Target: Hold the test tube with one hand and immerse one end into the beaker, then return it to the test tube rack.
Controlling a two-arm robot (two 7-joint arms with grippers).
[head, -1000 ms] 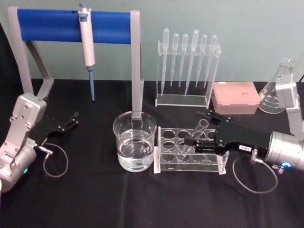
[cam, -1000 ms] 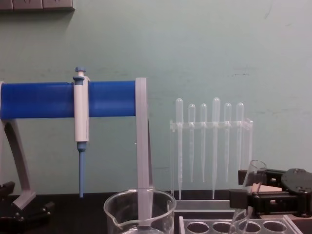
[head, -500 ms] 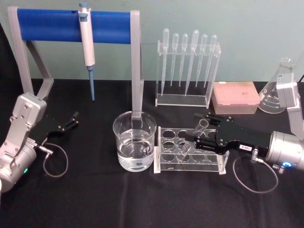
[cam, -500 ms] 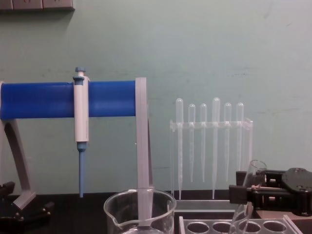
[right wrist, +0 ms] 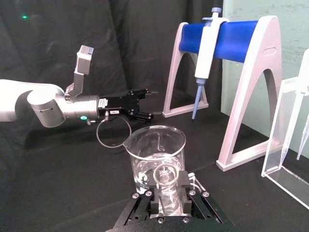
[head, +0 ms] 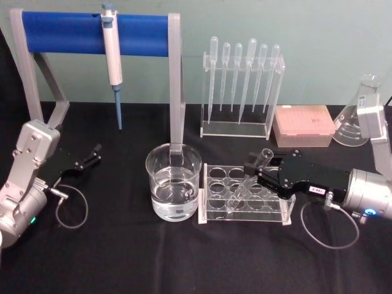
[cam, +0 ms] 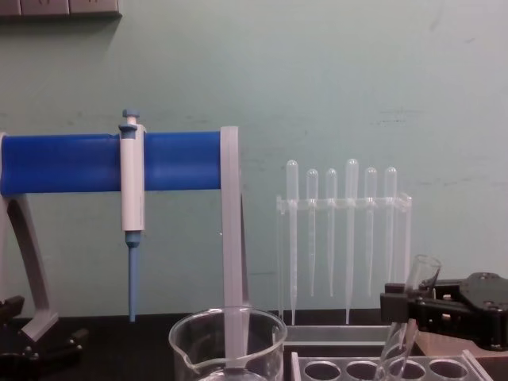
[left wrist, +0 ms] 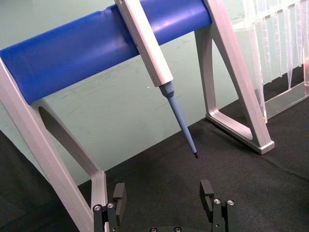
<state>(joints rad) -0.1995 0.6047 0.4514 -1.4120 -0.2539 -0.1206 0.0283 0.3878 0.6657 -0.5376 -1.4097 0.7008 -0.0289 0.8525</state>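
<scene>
Black table point(head: 122, 257); test tube point(head: 241, 190) in hand point(head: 255, 171)

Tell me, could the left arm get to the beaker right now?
Probably yes: the left end effector rests open, left of the beaker, with only bare black cloth between them.

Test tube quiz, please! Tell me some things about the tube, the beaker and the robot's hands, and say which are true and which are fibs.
1. The right gripper is shut on the test tube. True.
2. The test tube stands straight up. False: it leans, with its lower end in the test tube rack.
3. The beaker is empty. False: it holds clear liquid.
4. The left gripper is open and holds nothing. True.
5. The pipettor lies on the table. False: it hangs on the blue stand.
</scene>
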